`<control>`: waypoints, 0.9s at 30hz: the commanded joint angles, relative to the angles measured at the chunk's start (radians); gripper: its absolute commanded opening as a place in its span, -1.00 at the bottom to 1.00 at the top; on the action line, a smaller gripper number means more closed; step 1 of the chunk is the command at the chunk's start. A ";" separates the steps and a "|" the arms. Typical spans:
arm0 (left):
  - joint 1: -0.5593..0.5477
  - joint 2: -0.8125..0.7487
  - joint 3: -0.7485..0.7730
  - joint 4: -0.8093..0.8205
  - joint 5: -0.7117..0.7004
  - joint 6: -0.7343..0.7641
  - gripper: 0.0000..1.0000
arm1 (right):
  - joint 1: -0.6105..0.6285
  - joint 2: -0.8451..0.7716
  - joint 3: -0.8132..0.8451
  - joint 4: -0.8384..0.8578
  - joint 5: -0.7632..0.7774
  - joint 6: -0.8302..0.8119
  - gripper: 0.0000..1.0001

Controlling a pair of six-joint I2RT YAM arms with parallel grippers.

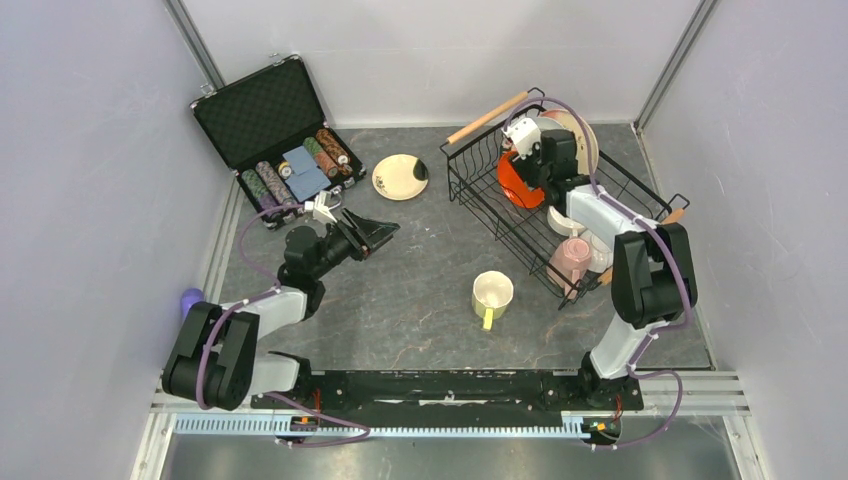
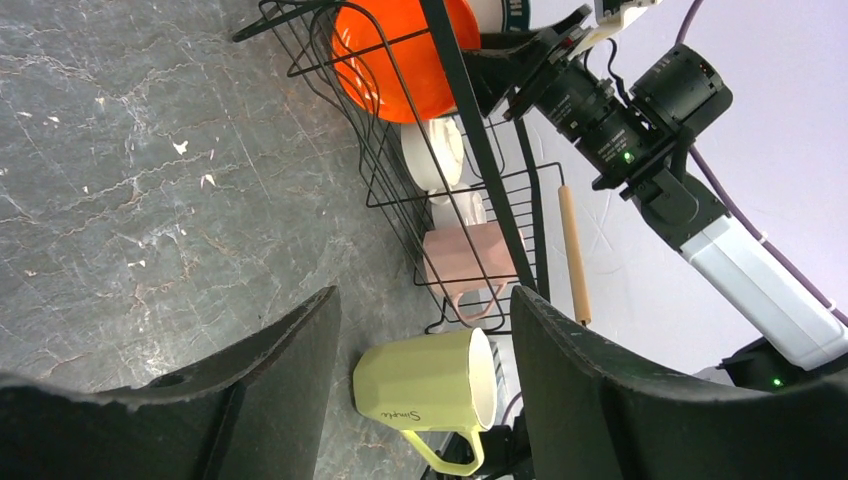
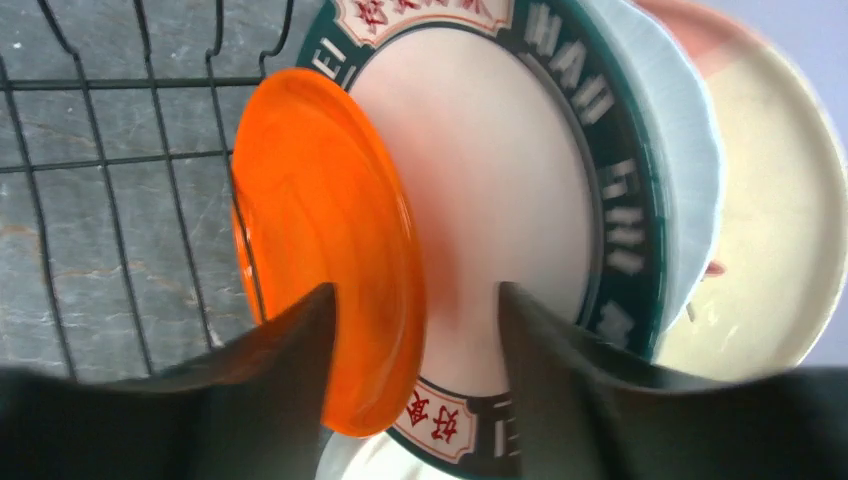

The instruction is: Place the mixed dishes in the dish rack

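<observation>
Rising from the lower left of the overhead view, the left arm folds at its elbow and aims the left gripper [image 1: 375,232] toward centre frame, its fingers spread wide around nothing. Lower centre, the yellow-green mug [image 1: 492,295] sits on the table [image 1: 420,250]. From the lower right, the right arm stretches up-frame into the dish rack [image 1: 470,195]. There the right gripper [image 3: 415,290] stands parted astride the orange plate [image 3: 320,200] rim, one finger clear of it. Behind it the teal-rimmed plate [image 3: 500,170] stands on edge.
</observation>
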 commanded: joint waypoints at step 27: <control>-0.049 0.368 0.421 -0.504 -0.612 -0.055 0.52 | -0.037 -0.253 0.143 0.037 -0.415 0.352 0.56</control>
